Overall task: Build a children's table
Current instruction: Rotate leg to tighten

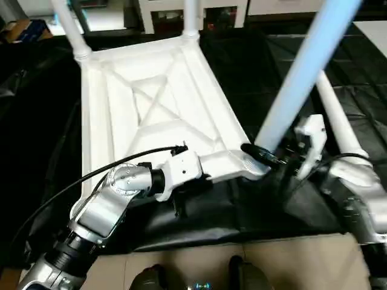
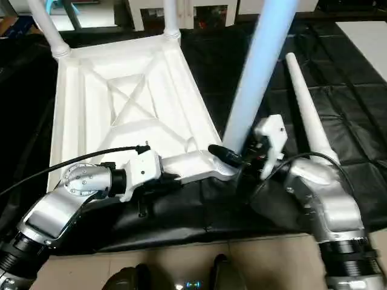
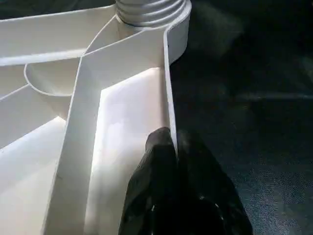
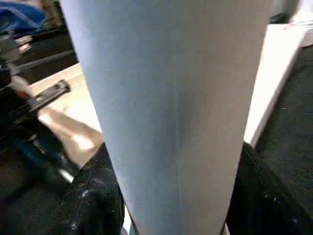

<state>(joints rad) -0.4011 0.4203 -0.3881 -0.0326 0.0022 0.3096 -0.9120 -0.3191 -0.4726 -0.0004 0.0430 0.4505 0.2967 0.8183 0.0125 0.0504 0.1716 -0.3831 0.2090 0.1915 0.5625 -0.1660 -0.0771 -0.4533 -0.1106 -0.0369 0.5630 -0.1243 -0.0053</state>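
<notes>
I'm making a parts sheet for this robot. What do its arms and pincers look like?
Both forearms are silver metal with rounded joint housings and black ribbed collars. Each wrist carries a white plastic block. The left pincer and right pincer each have two black fingers. Thin black cables loop along both arms.

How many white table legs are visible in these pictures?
4. Two stand in the far corner sockets: far-left leg and far-right leg. A third leg stands at the near right corner between the right gripper's fingers. A fourth leg lies on the black sheet.
</notes>
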